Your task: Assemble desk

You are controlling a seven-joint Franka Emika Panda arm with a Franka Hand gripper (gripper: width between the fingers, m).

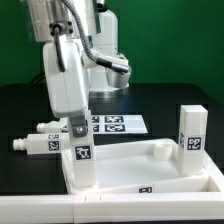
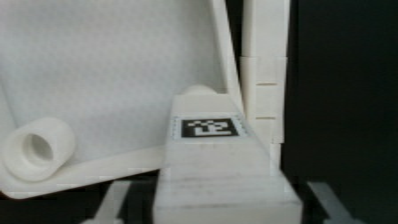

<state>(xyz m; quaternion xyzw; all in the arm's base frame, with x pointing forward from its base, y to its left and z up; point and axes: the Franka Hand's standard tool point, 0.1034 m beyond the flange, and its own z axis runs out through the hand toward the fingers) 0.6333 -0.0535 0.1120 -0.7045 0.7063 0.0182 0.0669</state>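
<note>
Okay, got the leg (image 1: 82, 160) pinched in the gripper (image 1: 76, 128). It already stands upright in its corner socket; let go, then turn the gripper for another twist.

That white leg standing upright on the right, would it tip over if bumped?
Probably easily: the upright leg is tall and narrow, unless it is seated in the tabletop corner, which I cannot tell. It looks rigid plastic, likely light; its square sides would stop rolling.
</note>
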